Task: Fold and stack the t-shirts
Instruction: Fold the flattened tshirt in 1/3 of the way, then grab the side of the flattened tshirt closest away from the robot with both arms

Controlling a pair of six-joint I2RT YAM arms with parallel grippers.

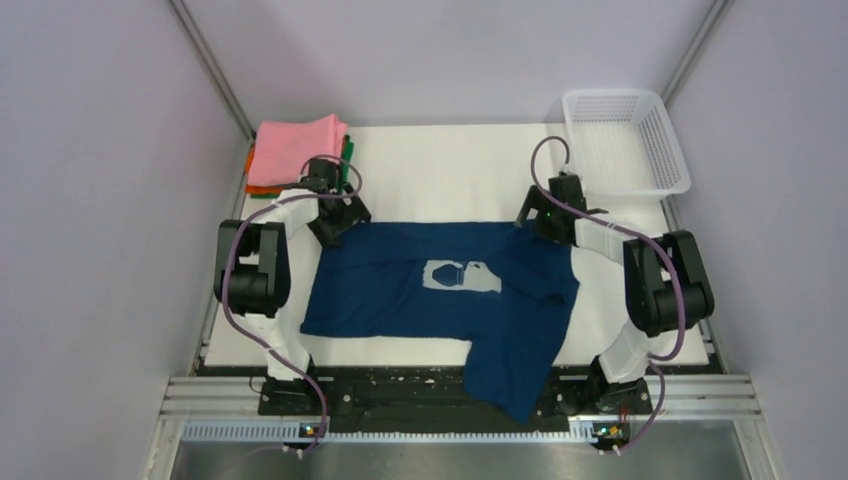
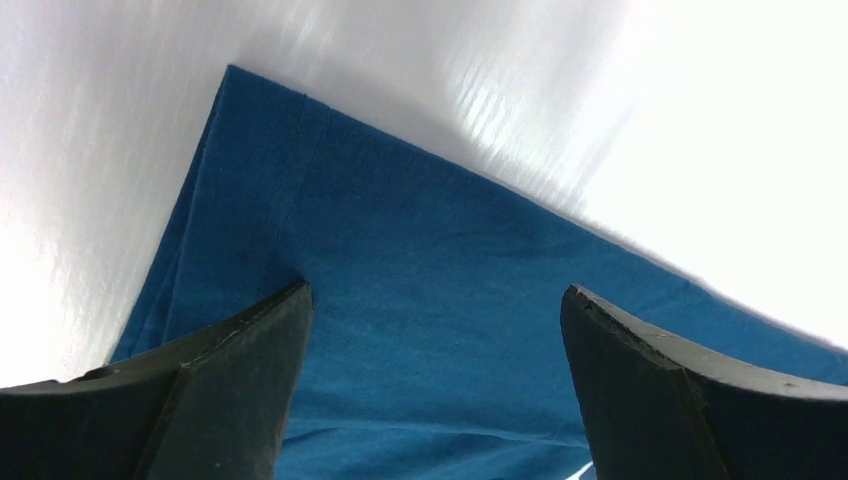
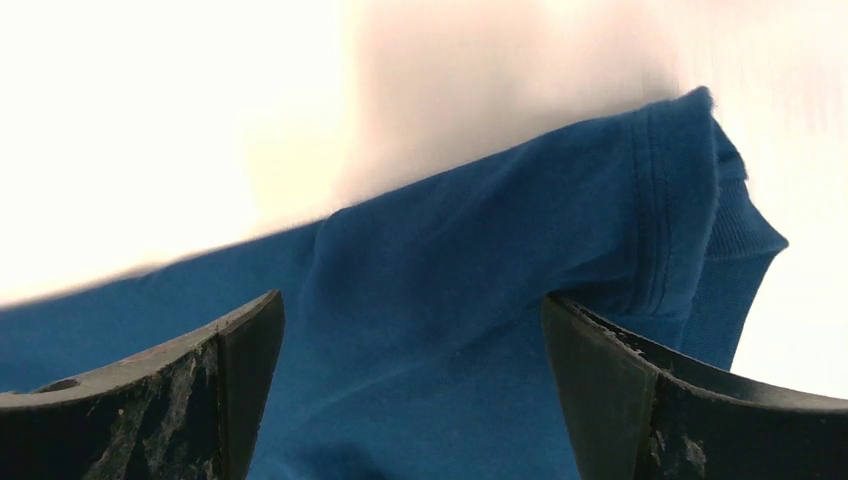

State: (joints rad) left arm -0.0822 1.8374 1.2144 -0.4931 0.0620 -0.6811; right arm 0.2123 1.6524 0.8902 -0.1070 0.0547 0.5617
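Observation:
A dark navy blue t-shirt (image 1: 430, 290) with a small white chest print lies spread across the white table, one part hanging over the near edge. My left gripper (image 1: 340, 222) stands open over its far left corner; the blue cloth (image 2: 430, 320) fills the gap between the wide jaws. My right gripper (image 1: 545, 222) is open over the far right corner, its jaws either side of the hemmed cloth (image 3: 480, 300). A stack of folded t-shirts (image 1: 298, 150), pink on top with orange and green below, sits at the far left.
A white plastic mesh basket (image 1: 625, 140) stands at the far right corner. Grey walls enclose the table on both sides, and a metal rail (image 1: 450, 395) runs along the near edge by the arm bases.

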